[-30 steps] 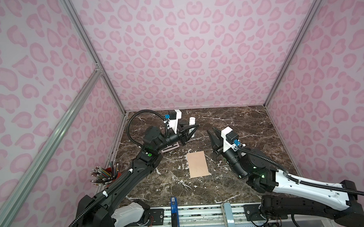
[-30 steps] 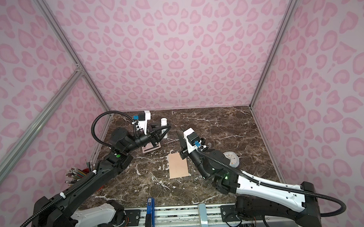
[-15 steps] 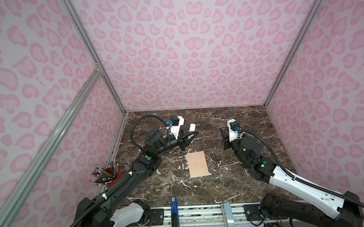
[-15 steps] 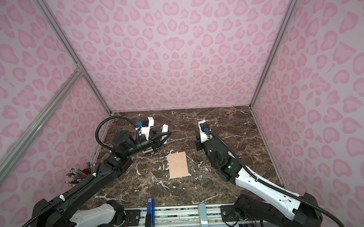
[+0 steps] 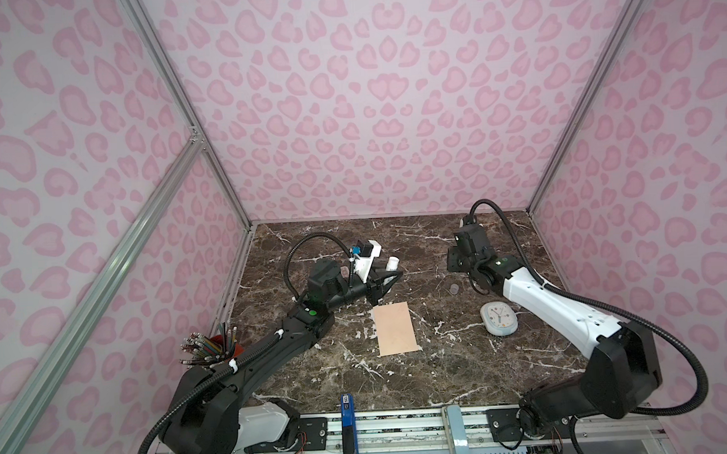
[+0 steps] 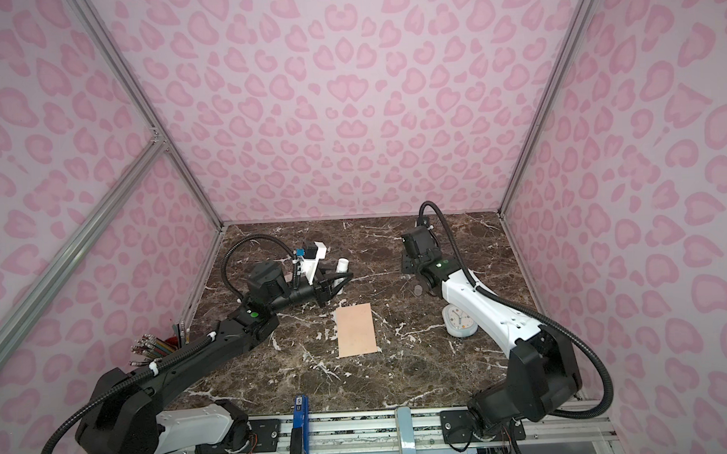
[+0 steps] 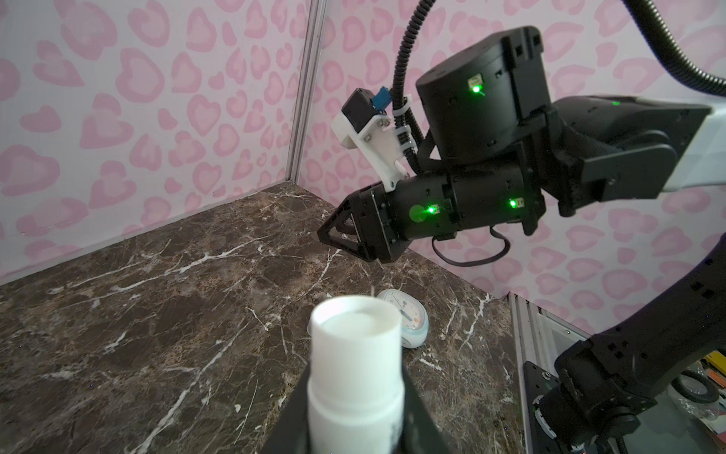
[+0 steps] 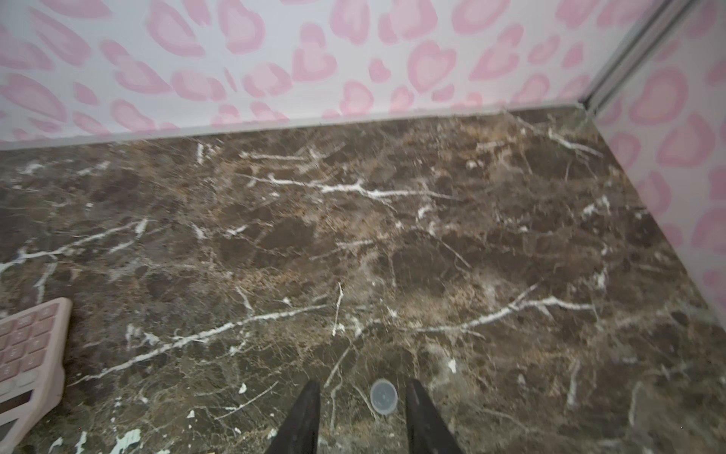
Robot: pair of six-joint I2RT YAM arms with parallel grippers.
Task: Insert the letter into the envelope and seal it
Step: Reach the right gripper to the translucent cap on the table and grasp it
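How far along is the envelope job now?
Not done yet, though no loose letter shows, and the envelope lies flat. In hand: the left claw grips an uncapped glue stick; the right claw hangs open over a small cap. Left: gluing and sealing.

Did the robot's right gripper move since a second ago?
Yes. In a top view the right gripper looked close to the envelope's far right corner. Now it has swung off to the right, away from the envelope, with its jaws open.
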